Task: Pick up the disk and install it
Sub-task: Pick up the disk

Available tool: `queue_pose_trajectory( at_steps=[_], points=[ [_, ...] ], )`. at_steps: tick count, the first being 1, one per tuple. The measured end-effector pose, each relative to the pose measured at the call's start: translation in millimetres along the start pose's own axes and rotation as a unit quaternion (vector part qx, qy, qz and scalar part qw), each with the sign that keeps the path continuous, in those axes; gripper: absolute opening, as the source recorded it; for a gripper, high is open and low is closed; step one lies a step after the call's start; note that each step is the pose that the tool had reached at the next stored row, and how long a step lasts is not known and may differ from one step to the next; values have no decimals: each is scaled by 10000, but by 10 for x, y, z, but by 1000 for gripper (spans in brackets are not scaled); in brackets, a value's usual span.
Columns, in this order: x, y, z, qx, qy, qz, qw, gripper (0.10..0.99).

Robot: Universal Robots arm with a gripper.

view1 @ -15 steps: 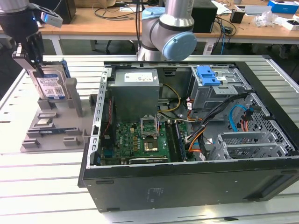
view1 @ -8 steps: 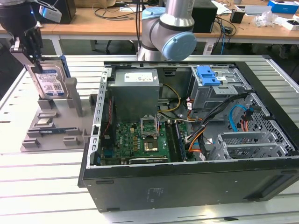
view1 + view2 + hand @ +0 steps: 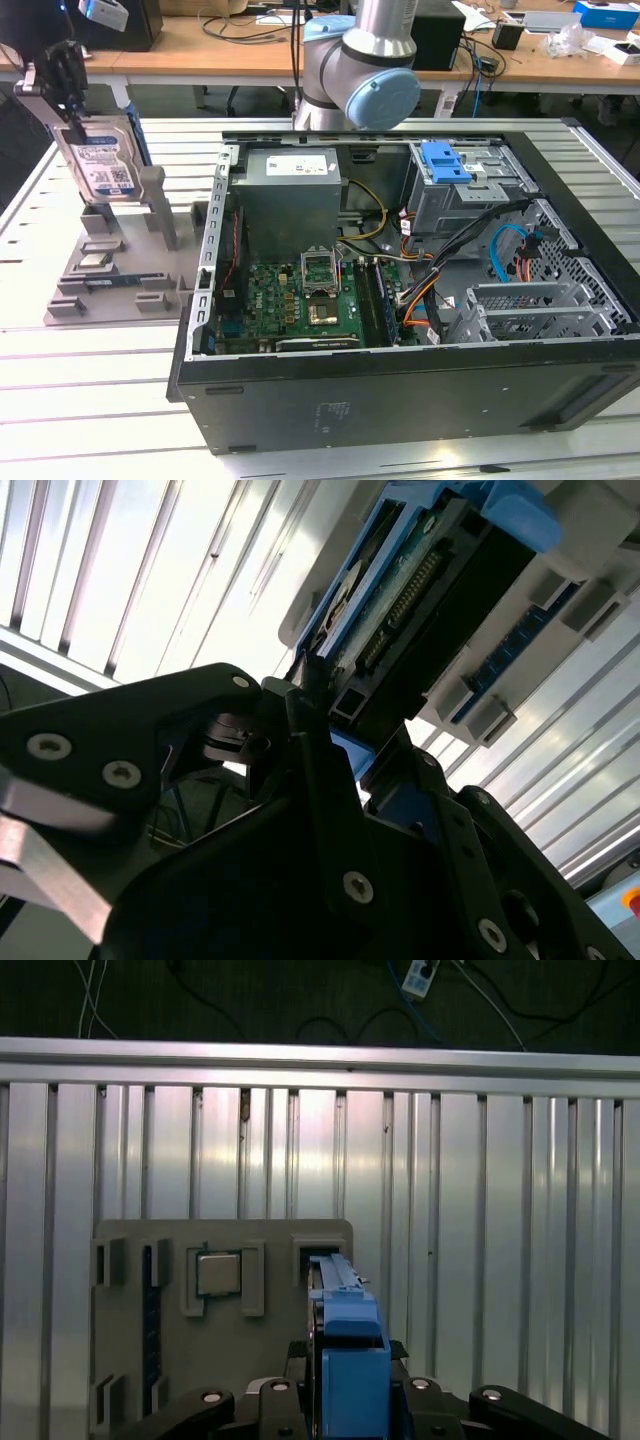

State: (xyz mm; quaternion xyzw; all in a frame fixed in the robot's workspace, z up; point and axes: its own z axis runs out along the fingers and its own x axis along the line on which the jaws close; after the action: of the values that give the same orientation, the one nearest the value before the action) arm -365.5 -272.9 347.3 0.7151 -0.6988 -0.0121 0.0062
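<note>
Clamping the upright silver, blue-framed rectangular disk [image 3: 103, 165] at the grey plastic holder [image 3: 100, 285], exterior view's left, the black tool [image 3: 68, 105] seems mid-pickup; next calls for lifting it straight clear.

On the counter [image 3: 100, 400], the parts holder [image 3: 112, 288] lies at the exterior view's left of the computer case [image 3: 400, 400]; the disk [image 3: 100, 160] stands upright at the holder's far end.
</note>
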Motion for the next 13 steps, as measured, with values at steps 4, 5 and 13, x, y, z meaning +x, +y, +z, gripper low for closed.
queue_pose_trajectory(
  at_steps=[4, 5, 13],
  points=[
    [-13, 2, -101, 0, 0, 0, 10000, 369],
    [-16, 3, -122, 0, 0, 0, 10000, 369],
    [-33, 7, -331, 0, 0, 0, 10000, 369]
  ],
)
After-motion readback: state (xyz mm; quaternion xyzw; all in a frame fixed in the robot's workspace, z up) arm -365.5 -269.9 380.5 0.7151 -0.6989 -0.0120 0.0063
